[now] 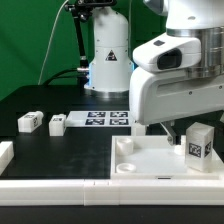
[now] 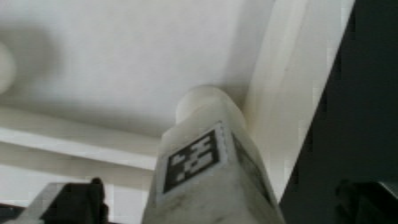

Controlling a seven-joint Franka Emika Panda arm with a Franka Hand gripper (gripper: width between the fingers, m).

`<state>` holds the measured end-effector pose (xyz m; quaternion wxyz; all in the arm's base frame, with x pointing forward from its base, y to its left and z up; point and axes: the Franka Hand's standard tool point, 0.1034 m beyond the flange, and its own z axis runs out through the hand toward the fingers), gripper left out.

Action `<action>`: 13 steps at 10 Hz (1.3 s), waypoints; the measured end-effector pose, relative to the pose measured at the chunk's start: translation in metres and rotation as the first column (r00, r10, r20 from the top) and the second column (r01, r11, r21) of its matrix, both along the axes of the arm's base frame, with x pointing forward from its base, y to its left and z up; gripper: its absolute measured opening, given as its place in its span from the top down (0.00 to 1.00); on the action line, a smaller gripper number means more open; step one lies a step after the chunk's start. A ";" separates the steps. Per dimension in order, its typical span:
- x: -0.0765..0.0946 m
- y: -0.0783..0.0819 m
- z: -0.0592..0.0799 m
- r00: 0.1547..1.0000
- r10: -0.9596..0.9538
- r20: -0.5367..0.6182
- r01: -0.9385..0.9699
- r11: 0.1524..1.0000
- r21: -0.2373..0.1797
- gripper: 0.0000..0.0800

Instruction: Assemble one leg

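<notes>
Tool point(image 2: 222, 203) spread either side of the leg point(image 1: 198, 143), which stands upright on the white panel point(image 1: 150, 163)

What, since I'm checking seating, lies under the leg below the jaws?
The white panel lies under the leg, near the panel's edge. The leg's base covers the contact spot, so any socket beneath cannot be seen.

Cropped and blurred
Arm point(image 1: 180, 70) runs off the exterior view's top and right; wrist view's leg point(image 2: 222, 120) is blurred, its tag point(image 2: 192, 158) unreadable, fingers point(image 2: 80, 203) cropped.
</notes>
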<state>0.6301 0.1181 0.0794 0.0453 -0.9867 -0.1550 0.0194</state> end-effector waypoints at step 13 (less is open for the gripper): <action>0.001 0.001 -0.001 0.887 -0.462 -0.022 0.462 0.887 -0.022 0.64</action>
